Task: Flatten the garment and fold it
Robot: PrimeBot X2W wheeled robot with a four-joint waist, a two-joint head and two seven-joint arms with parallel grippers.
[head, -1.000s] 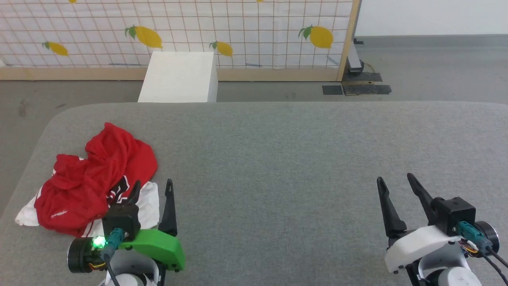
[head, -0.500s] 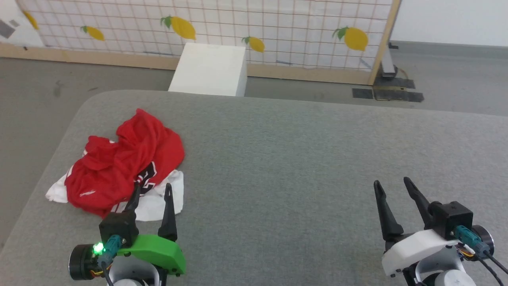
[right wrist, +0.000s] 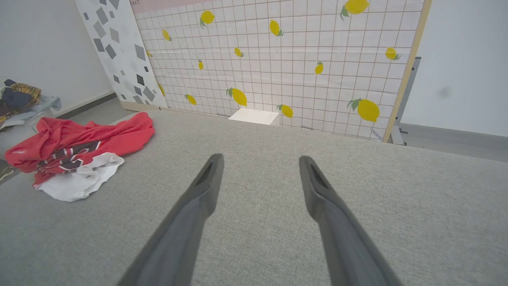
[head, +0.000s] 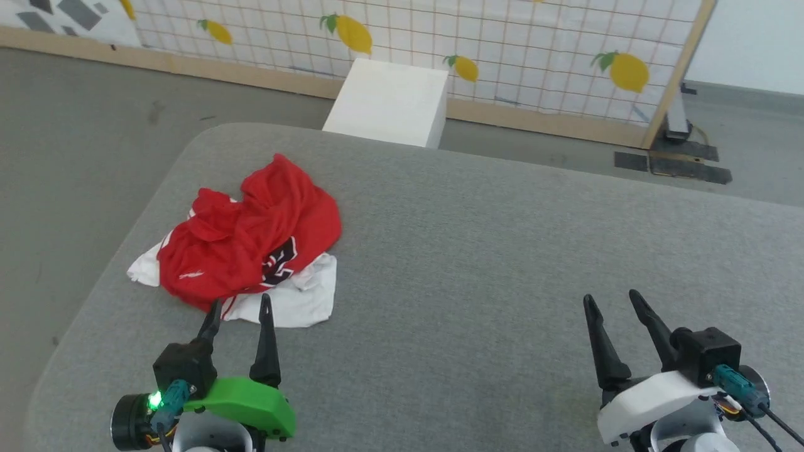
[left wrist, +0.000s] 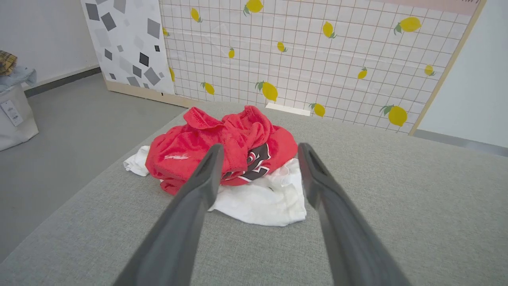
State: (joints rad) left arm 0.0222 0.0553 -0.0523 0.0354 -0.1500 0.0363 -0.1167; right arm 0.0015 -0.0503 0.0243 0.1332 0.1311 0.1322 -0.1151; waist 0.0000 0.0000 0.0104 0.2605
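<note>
- Heaped and crumpled on the left part of the grey padded table (head: 477, 251): red jersey (head: 251, 242), white sleeve spilling toward the near side.
- Just on its near side: left gripper (head: 240, 302), fingers spread wide, holding nothing.
- Well apart to the right, over bare table: right gripper (head: 610, 297), likewise wide and empty.

Garment (head: 245, 251) lies left on the table (head: 477, 251).

Bright, even, soft light; faint shadows, no glare; wide-angle bending at wrist-view edges.
</note>
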